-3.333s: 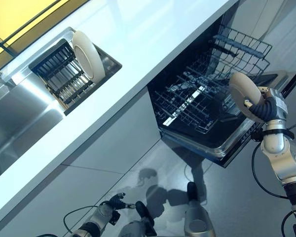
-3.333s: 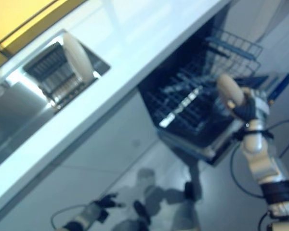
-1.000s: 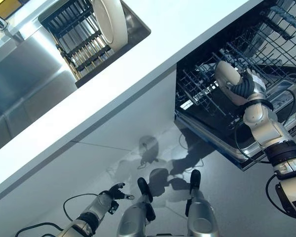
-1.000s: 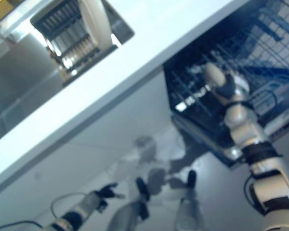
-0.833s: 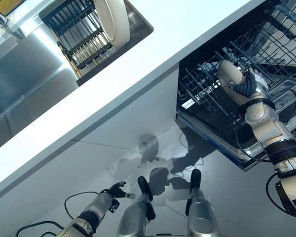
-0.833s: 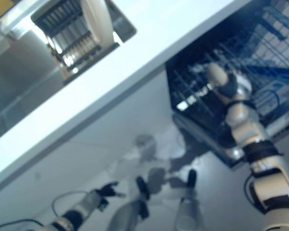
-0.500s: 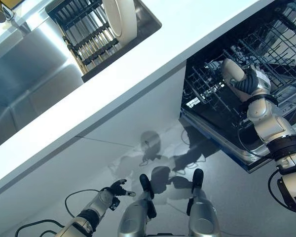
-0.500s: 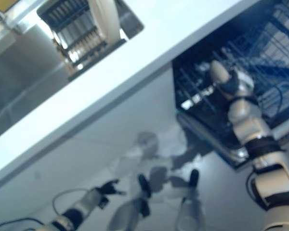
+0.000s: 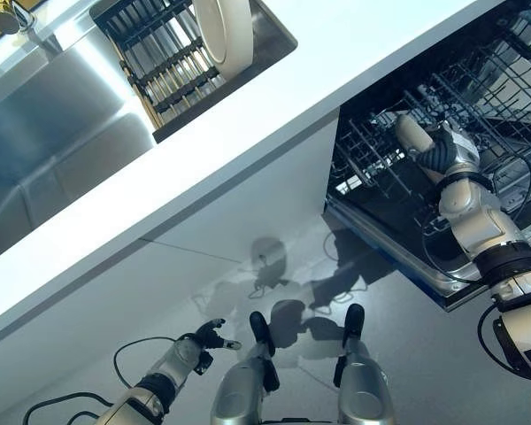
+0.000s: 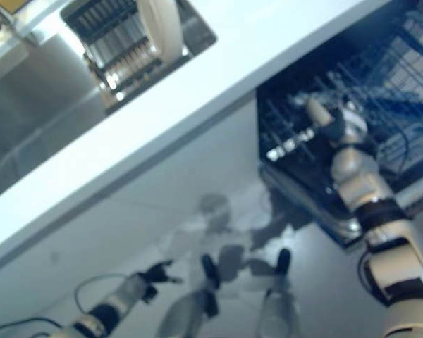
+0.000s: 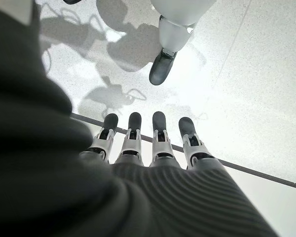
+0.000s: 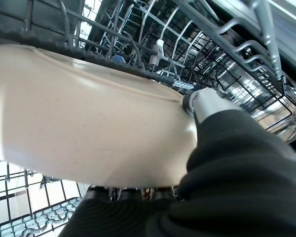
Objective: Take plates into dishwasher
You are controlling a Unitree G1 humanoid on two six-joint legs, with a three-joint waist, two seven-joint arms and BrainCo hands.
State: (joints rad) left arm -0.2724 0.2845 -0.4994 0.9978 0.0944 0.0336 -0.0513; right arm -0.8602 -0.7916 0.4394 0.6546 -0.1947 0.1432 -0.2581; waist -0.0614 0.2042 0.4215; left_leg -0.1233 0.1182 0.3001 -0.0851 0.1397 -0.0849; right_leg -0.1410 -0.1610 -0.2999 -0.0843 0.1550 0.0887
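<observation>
Since a second ago, my right hand [image 9: 442,149] has carried the cream plate [image 12: 84,123] deeper among the tines of the dishwasher's lower rack [image 9: 380,168], thumb and fingers pinching its rim. My left hand [image 9: 203,339] hangs low near the floor [image 11: 266,89], fingers straight. Another plate [image 9: 223,34] stands in the sink rack [image 9: 155,53].
</observation>
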